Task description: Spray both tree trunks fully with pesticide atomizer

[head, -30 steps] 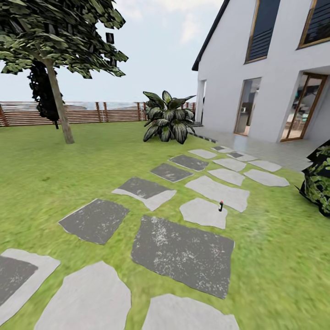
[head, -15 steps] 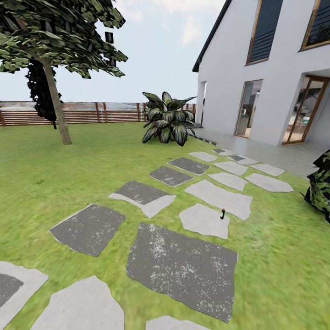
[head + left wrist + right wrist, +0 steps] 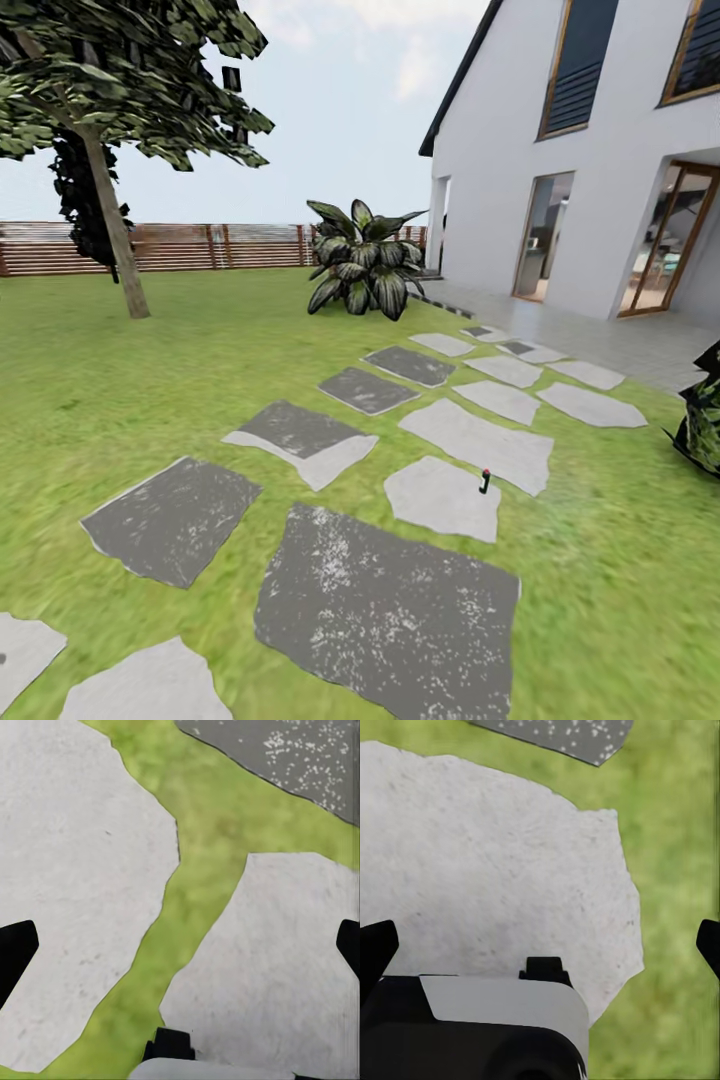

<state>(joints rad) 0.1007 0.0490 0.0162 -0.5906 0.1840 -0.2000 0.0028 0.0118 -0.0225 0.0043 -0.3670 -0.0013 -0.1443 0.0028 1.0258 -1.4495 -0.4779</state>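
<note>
The pesticide atomizer point(image 3: 485, 481), a tiny black bottle with a red tip, stands upright on the edge of a pale stepping stone point(image 3: 443, 497) right of centre in the head view. One tree point(image 3: 120, 90) grows at the far left of the lawn, its bare grey-brown trunk point(image 3: 110, 240) leaning slightly in front of the fence. In the left wrist view my left gripper point(image 3: 180, 949) hangs open over pale stones and a strip of grass. My right gripper point(image 3: 540, 949) is open too, above a pale stone, with nothing between its fingers.
Grey and pale stepping stones point(image 3: 385, 600) run across the lawn toward the white house point(image 3: 600, 150). A broad-leaved plant point(image 3: 362, 270) stands by the house corner. A dark bush point(image 3: 705, 420) sits at the right edge. A brown slatted fence point(image 3: 220, 245) closes the back.
The whole head view has shifted: the camera has moved forward, so the stones and the atomizer sit lower and nearer in the picture. Nothing in the garden has moved.
</note>
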